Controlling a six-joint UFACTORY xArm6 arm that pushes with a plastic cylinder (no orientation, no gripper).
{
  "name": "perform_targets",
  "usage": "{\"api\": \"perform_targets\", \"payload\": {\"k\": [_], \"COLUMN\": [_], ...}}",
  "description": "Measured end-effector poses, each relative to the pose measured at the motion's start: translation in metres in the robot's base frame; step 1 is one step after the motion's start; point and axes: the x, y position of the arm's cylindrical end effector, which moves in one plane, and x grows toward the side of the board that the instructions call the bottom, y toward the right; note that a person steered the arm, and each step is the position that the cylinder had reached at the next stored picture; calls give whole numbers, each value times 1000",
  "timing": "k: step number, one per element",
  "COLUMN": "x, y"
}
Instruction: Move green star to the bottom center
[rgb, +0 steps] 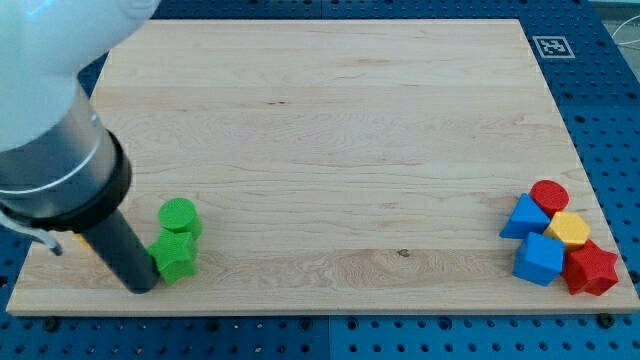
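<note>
The green star (177, 258) lies near the view's bottom left on the wooden board (330, 150). A green cylinder (179, 217) stands just above it, touching or nearly touching. My tip (140, 287) is at the star's left side, right against it, slightly below its middle. The rod and the arm's white and grey body cover the board's left edge. A bit of yellow shows behind the rod at the left.
A cluster of blocks sits at the view's bottom right: a red cylinder (549, 196), a blue triangle (525, 217), a yellow hexagon (569, 229), a blue cube (539, 259) and a red star (591, 268). A fiducial tag (550, 46) is at the top right.
</note>
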Motion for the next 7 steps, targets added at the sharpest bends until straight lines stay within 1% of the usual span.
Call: {"api": "perform_targets", "payload": {"k": [1, 2, 4, 6, 7], "x": [0, 3, -8, -30, -30], "y": [21, 26, -23, -13, -7]}}
